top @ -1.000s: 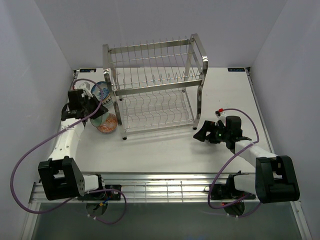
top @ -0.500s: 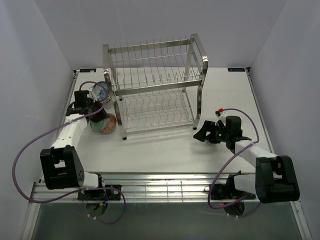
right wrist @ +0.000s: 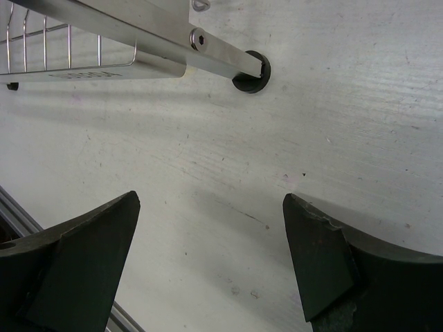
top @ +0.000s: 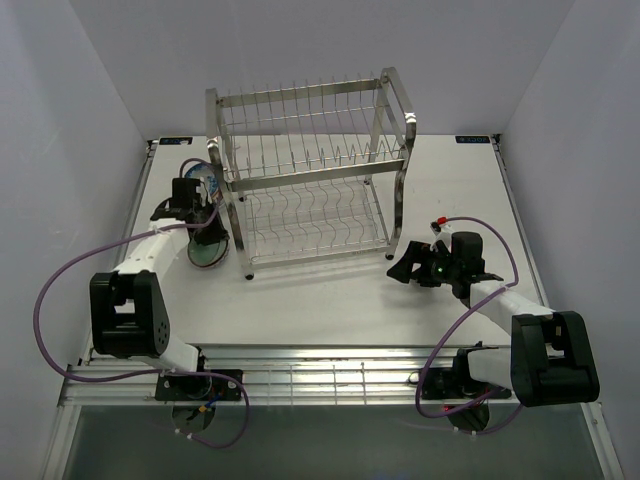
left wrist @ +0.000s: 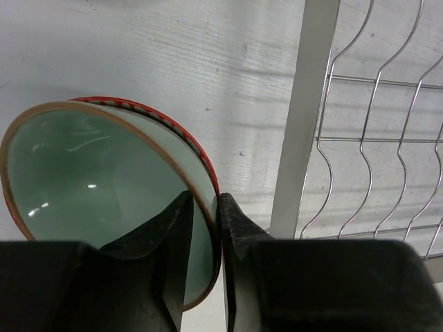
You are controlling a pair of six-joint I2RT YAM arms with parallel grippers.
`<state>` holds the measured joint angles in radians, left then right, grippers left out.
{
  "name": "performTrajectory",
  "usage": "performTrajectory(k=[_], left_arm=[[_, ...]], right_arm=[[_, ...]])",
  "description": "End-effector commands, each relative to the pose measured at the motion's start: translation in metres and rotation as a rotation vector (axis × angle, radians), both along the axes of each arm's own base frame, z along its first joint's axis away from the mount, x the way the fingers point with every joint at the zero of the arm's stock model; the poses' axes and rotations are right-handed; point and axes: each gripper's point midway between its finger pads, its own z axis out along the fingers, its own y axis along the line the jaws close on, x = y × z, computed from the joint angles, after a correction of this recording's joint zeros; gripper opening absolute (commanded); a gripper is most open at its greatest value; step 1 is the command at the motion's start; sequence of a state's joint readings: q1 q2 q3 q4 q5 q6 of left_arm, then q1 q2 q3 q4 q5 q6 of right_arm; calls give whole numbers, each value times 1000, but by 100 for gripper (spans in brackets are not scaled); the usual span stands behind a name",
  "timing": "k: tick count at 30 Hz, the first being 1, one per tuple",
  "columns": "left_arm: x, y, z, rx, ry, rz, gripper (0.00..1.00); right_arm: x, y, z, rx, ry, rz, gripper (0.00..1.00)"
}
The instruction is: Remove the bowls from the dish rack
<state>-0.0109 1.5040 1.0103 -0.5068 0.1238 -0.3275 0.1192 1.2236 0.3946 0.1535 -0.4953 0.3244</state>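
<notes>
The dish rack (top: pixel 310 170) stands at the middle back, and no bowls show in its wires. My left gripper (top: pixel 210 238) is just left of its front left post, opening around the rim of a pale mint green bowl (left wrist: pixel 83 173). One finger is inside the bowl and one outside (left wrist: pixel 205 202). The mint bowl sits over a red-rimmed patterned bowl (left wrist: pixel 163 116), of which only an edge shows. A blue-and-white patterned bowl (top: pixel 203 177) lies behind them. My right gripper (top: pixel 398 270) is open and empty above the table (right wrist: pixel 211 207), by the rack's right front foot (right wrist: pixel 250 71).
The rack's steel post (left wrist: pixel 308 104) and lower wire shelf (left wrist: pixel 387 138) are close on the right of the left gripper. A slatted metal strip (top: pixel 320 380) runs along the table's near edge. White walls close in left, right and back.
My left gripper has moved right, toward the rack, carrying the mint green bowl over the red-patterned bowl, which it now covers. The right arm has not moved.
</notes>
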Motion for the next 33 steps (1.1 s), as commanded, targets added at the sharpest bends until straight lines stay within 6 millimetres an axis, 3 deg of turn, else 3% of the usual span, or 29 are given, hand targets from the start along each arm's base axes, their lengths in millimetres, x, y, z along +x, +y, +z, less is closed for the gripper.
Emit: performTrajectory(k=[1,3,6,10,19,24,30,32,33], left_arm=[[10,1,16,66,-45,-21,34],[12,1,20,82,-50,-23,44],[13,0,30,108,-70,-23,52],[18,4,47,145,-114,-5,54],[10,9,62,146,-155,43,57],[-1,14,98,128,-286,93,58],[-20,20,115,112,-369,147,59],[-25,18,113,85,-396,149,60],[-27,14,117,68,-427,133,60]], right_arm=[[10,1,11,-8,-52,8,90],[10,1,11,-6,-52,10,90],[11,1,11,-8,-53,8,90],[10,0,11,-11,-53,6,90],[18,-11,16,-67,-58,-56,90],[30,-29,25,-137,-72,-161,90],[34,-30,37,-132,-82,-175,90],[30,-30,38,-130,-52,-172,90],[34,-29,48,-127,-72,-173,90]])
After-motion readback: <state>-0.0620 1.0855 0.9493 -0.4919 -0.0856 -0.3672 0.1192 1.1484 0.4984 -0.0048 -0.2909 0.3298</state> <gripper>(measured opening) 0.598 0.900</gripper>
